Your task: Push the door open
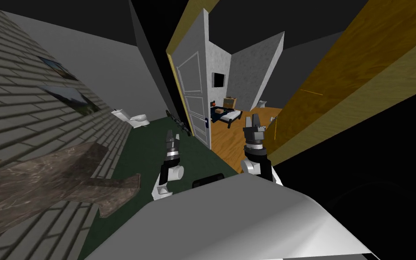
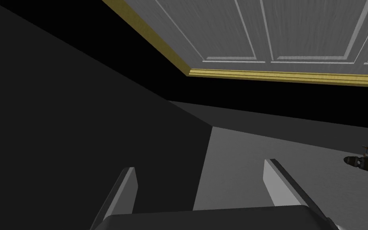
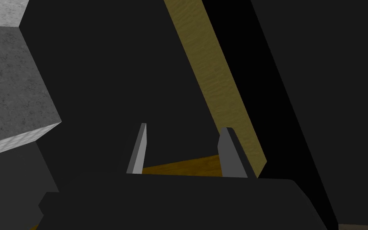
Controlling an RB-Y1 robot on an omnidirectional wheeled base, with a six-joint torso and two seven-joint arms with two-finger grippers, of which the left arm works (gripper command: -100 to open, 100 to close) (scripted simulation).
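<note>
Door (image 1: 192,97), grey and panelled, stands partly open ahead of me, its free edge at the gap where a wood floor (image 1: 236,140) and a bed (image 1: 227,115) show beyond. My left jaws hang near its face, not touching as far as I can tell, blades wide apart with nothing between. My right jaws sit at the opening beside the yellow frame (image 1: 338,90), blades apart by a narrower gap, empty. A toilet (image 1: 132,118) stands off left.

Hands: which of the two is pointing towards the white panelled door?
The left hand: the white panelled door lies ahead of it. The right hand points at the yellow-brown wooden frame instead.
</note>
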